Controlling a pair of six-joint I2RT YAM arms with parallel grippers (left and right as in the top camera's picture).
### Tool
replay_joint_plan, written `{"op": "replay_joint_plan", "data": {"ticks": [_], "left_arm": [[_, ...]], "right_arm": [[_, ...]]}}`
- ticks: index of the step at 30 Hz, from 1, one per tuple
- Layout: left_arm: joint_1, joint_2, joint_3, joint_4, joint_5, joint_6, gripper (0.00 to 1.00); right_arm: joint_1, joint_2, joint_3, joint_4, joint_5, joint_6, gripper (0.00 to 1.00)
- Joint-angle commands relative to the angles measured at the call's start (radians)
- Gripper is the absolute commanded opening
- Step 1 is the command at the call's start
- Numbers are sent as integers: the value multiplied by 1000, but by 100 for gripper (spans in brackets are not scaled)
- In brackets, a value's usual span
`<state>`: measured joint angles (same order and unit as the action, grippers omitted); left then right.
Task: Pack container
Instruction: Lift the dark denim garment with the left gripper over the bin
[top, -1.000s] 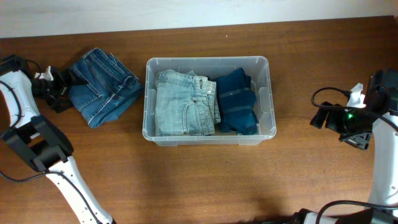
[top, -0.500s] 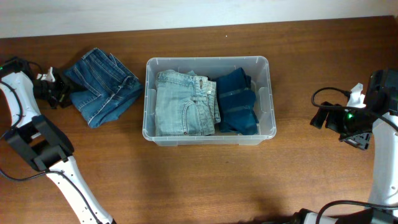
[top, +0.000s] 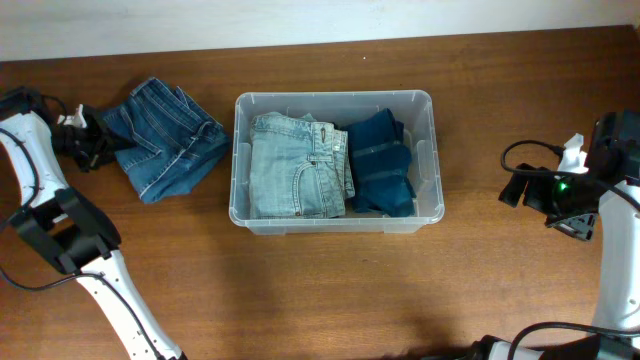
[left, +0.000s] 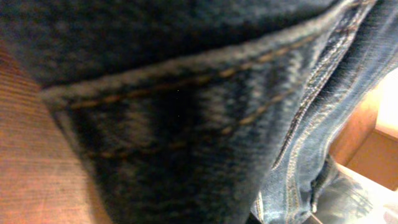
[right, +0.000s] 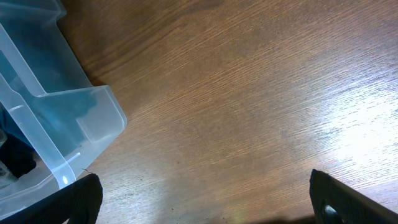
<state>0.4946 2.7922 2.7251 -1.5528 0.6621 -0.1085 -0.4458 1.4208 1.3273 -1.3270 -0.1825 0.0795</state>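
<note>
Container (top: 335, 96), a big see-through tub, sits in the middle of the tabletop (top: 330, 290) with light jeans (top: 297, 165) and dark blue clothes (top: 382, 165) inside, while the right jaws are wide open and the left jaws pinch loose blue jeans (top: 165, 140).

One container (top: 335, 95); three folded jeans: light jeans (top: 297, 165), dark jeans (top: 383, 165), blue jeans (top: 165, 135); two arms: left arm (top: 28, 160), right arm (top: 612, 270).

A brown wooden table (top: 300, 290) meets, seemingly, a pale wall (top: 300, 20).
</note>
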Motion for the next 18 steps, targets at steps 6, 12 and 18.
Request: {"op": "replay_joint_plan", "data": {"ticks": [6,12,18], "left_arm": [[0,-2,420,-135,107,5,1],[-7,-113,414,-135,187,5,1],[-25,-228,414,-135,298,4,1]], "right_arm": [[-6,1,0,1,3,6,98],[-6,1,0,1,3,6,98],[-6,1,0,1,3,6,98]]}}
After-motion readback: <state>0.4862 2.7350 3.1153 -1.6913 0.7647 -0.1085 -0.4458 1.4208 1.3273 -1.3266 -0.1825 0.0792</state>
